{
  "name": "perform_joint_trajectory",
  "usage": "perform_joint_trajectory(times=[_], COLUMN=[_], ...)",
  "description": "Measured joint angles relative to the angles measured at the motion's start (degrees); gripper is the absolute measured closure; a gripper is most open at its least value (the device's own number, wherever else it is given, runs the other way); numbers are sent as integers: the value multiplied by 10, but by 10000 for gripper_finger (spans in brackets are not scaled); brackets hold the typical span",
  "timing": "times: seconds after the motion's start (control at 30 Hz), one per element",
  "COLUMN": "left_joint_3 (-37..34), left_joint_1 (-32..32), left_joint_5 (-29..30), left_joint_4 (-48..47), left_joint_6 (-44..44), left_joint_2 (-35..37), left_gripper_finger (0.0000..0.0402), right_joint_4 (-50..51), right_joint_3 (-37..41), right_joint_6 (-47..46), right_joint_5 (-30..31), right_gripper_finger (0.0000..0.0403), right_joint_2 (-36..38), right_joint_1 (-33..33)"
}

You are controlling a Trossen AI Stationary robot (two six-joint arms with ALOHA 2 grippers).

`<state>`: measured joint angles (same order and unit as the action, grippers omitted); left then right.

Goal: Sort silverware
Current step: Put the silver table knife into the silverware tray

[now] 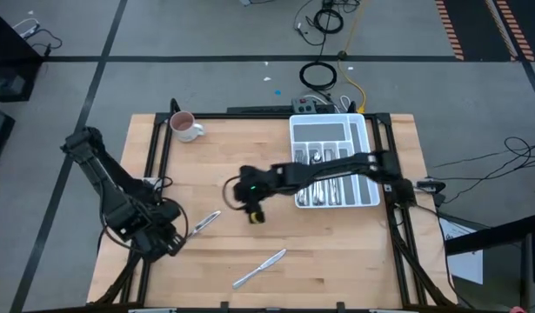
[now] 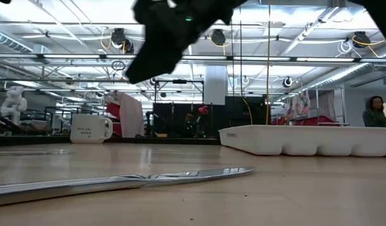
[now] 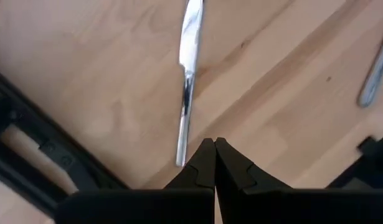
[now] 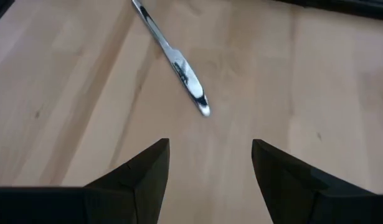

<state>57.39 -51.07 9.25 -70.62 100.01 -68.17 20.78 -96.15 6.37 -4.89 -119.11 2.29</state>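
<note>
We are holding our right gripper (image 1: 257,215) over the table's (image 1: 337,252) middle, fingers (image 4: 138,174) spread wide, gripping nothing; one knife (image 4: 172,61) is lying just ahead of them. Our left gripper (image 1: 173,244) is waiting near the left front corner, fingers (image 3: 202,165) pressed together, that knife's (image 3: 187,74) end just beyond their tips. Another knife (image 1: 259,268) is lying near the front edge.

Wooden table (image 1: 337,243): mug (image 1: 185,126), tray (image 1: 369,139), two knives (image 1: 259,268) (image 1: 203,223).
</note>
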Motion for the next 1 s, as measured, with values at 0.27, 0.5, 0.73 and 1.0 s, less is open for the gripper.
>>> perform_joint_trajectory(times=[0.27,0.5,0.73,1.0], left_joint_3=[-25,-109,-171,-205], left_joint_1=[-27,-45,-35,14], left_joint_5=[-14,-61,-59,-54], left_joint_4=[42,155,277,337], left_joint_6=[11,31,32,15], left_joint_2=[-62,-115,-147,-174], left_gripper_finger=[393,399,400,401], right_joint_4=[116,163,218,242], right_joint_3=[-176,-186,-186,-186], right_joint_6=[21,21,21,22], right_joint_5=[0,0,0,-26], right_gripper_finger=[184,184,184,184], right_joint_2=[-95,-84,-81,-79], right_joint_1=[17,15,15,16])
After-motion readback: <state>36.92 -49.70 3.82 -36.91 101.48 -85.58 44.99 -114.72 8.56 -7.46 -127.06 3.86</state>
